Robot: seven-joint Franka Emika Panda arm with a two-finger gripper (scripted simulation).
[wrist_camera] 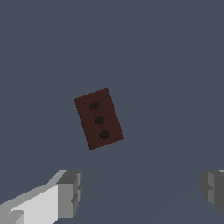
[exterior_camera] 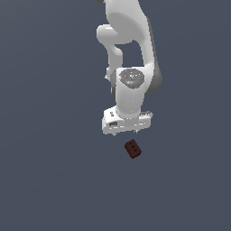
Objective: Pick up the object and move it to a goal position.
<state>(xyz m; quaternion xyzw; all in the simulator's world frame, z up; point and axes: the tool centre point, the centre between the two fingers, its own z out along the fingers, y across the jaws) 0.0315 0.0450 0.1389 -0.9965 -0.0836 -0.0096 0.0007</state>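
Wrist view: the gripper [wrist_camera: 140, 190] hangs with its fingers [wrist_camera: 70, 192] spread wide apart, holding nothing; the dark red-brown block [wrist_camera: 99, 118], three holes on its upper face, lies free ahead of the fingertips, apparently awaiting alignment and descent

light: even and soft, you get no glare | shadows: none cast around the block [exterior_camera: 132, 149] on the flat grey-blue ground | arm [exterior_camera: 131, 45]: shaded on its side toward the exterior view's right | focus: sharp, slightly pixelated render edges
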